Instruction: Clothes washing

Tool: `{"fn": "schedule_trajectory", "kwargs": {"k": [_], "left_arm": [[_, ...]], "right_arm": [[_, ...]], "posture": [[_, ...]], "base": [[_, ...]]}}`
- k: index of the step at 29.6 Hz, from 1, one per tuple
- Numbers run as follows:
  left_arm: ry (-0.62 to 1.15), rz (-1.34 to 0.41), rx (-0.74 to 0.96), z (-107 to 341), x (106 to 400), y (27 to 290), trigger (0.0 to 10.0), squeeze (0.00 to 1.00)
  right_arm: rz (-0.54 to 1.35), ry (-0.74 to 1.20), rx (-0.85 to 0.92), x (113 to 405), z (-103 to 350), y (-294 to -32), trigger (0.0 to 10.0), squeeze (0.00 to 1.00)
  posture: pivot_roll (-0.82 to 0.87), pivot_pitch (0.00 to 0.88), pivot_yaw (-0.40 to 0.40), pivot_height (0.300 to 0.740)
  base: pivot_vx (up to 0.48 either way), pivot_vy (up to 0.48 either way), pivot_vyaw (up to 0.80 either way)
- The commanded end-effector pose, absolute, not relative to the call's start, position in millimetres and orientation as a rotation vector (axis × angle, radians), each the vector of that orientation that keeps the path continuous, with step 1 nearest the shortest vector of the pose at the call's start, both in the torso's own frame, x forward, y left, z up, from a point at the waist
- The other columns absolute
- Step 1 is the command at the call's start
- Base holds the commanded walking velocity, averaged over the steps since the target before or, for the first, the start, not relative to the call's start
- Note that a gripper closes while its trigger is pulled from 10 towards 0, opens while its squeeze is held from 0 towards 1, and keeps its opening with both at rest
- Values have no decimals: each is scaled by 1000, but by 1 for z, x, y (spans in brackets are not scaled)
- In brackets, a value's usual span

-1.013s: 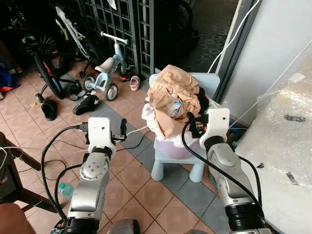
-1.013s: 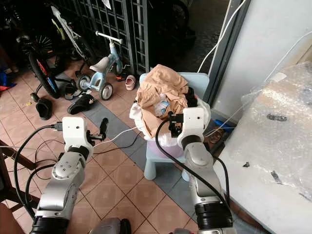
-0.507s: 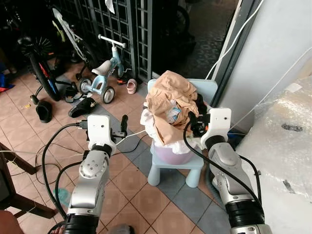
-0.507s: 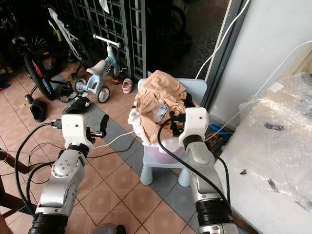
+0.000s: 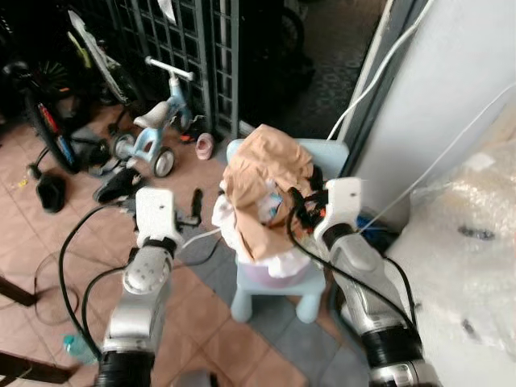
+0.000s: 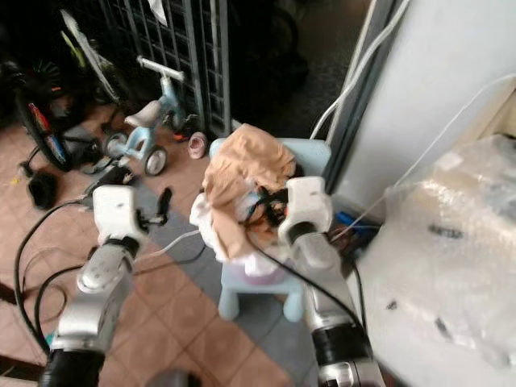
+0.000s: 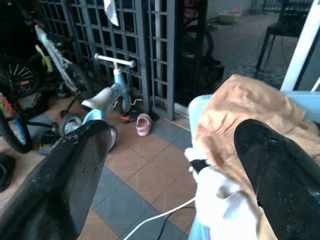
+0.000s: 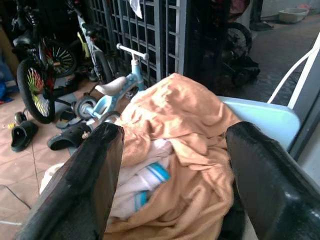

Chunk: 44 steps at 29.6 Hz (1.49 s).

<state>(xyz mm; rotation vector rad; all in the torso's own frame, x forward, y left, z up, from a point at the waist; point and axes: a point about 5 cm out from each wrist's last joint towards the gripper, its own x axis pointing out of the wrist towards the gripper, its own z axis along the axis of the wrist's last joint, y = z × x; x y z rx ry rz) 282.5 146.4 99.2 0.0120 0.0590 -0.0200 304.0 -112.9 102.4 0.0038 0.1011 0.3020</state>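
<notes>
Laundry pile [image 5: 262,189] heaped in a pale purple basin [image 5: 270,270] on a light blue child's chair [image 5: 278,282]; the chair is the landmark. Top layer is a tan cloth [image 8: 190,130] draped over the heap, with white pieces [image 8: 142,182] and a bit of blue-striped fabric under it, some white cloth spilling over the basin rim on the robot's left side.

Right gripper [image 8: 172,165] is raised just in front of the chair, level with the pile, fingers spread wide with the tan cloth seen between them, holding nothing. Whether the fingers touch the clothes cannot be told. In the eye views its white wrist housing [image 5: 340,201] sits right beside the pile, on the chair's right side.

Left gripper [image 7: 172,165] is held up to the left of the chair, apart from it, fingers wide, empty; chair edge and tan cloth show between the fingers.

Beyond the chair, a dark metal grille [image 5: 189,48]. Left of the chair, on the tiled floor [image 5: 210,306], a small blue balance bike [image 5: 153,133], a pink shoe [image 5: 203,146], black sandals, and a larger bicycle [image 5: 40,105]. Right of the chair, a white wall and a bubble-wrapped object [image 5: 468,234]. White cable [image 5: 197,238] runs across the floor toward the chair.
</notes>
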Motion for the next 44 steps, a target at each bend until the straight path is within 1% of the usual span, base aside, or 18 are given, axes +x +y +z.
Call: {"fn": "schedule_trajectory", "kwargs": {"k": [1, 6, 14, 20, 23, 28, 29, 31, 34, 37, 39, 42, 44], "left_arm": [[54, -38, 9, 100, 282, 141, 10000, 0], [53, -37, 10, 100, 282, 142, 10000, 0], [51, -37, 13, 100, 282, 141, 10000, 0], [43, -35, 19, 102, 282, 141, 10000, 0], [42, -27, 2, 102, 281, 142, 10000, 0], [50, 8, 13, 104, 278, 145, 10000, 0], [68, 39, 18, 103, 274, 150, 10000, 0], [80, 62, 21, 102, 268, 154, 10000, 0], [94, 84, 34, 102, 257, 161, 10000, 0], [125, 106, 37, 98, 247, 164, 10000, 0], [137, 112, 36, 97, 243, 165, 10000, 0], [199, 124, -12, 94, 233, 168, 10000, 0], [204, 145, -2, 94, 229, 173, 10000, 0]], "right_arm": [[308, 145, -23, 302, 95, -121, 10000, 0], [341, 124, 1, 303, 99, -120, 10000, 0], [328, 130, 3, 305, 99, -123, 10000, 0], [321, 140, -24, 308, 98, -126, 10000, 0], [339, 180, -58, 310, 94, -126, 10000, 0], [418, 251, -103, 312, 84, -122, 10000, 0], [470, 276, -137, 314, 81, -117, 10000, 0], [509, 288, -166, 316, 79, -114, 10000, 0], [512, 304, -201, 323, 76, -110, 10000, 0], [474, 366, -185, 329, 70, -107, 10000, 0], [474, 383, -185, 329, 68, -105, 10000, 0], [486, 433, -189, 331, 59, -96, 10000, 0], [471, 455, -197, 332, 57, -94, 10000, 0]], "posture": [[-47, 0, 0, 740], [-43, 0, -1, 740], [-45, 0, -2, 740], [-42, 0, -4, 740], [-36, 0, -5, 740], [-6, 0, -13, 740], [14, 0, -20, 740], [33, 0, -27, 740], [67, 5, -42, 740], [80, 23, -47, 740], [94, 20, -51, 740], [112, 36, -40, 740], [117, 46, -36, 740]], "base": [[442, 0, 0], [444, 0, 0], [450, 0, 0], [468, 0, 0], [365, 0, 0], [0, 0, 0], [0, 0, 0], [0, 0, 0], [0, 0, 800], [0, 0, 800], [0, 0, 800], [0, 0, 0], [0, 0, 0]]}}
